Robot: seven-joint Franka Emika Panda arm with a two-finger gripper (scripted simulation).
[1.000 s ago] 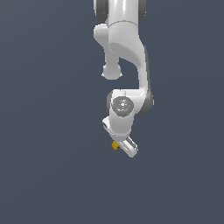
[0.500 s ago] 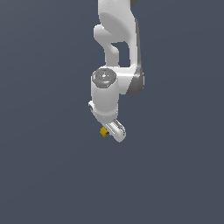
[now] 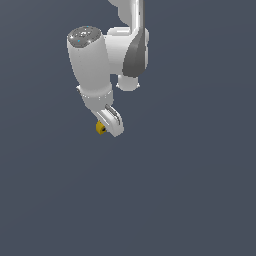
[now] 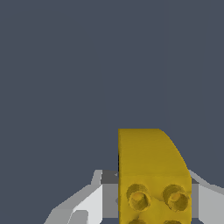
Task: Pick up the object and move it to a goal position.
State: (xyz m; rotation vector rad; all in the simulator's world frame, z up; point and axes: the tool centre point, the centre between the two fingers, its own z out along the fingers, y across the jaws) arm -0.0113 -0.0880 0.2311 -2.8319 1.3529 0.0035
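The object (image 3: 100, 128) is a tiny yellow-orange block held at the tip of my white gripper (image 3: 107, 126) in the exterior view, well above the plain dark ground. In the wrist view the object (image 4: 151, 175) fills the space between my fingers (image 4: 89, 203), showing a curved top and round studs on its near face. The gripper is shut on it. The white arm (image 3: 92, 65) rises toward the top of the exterior view.
Only a flat dark grey-blue ground (image 3: 190, 200) surrounds the arm in both views. No other object, container or edge shows.
The arm has swung toward the exterior view's left and lifted, carrying the yellow block with it. The gripper stays shut on the block throughout.
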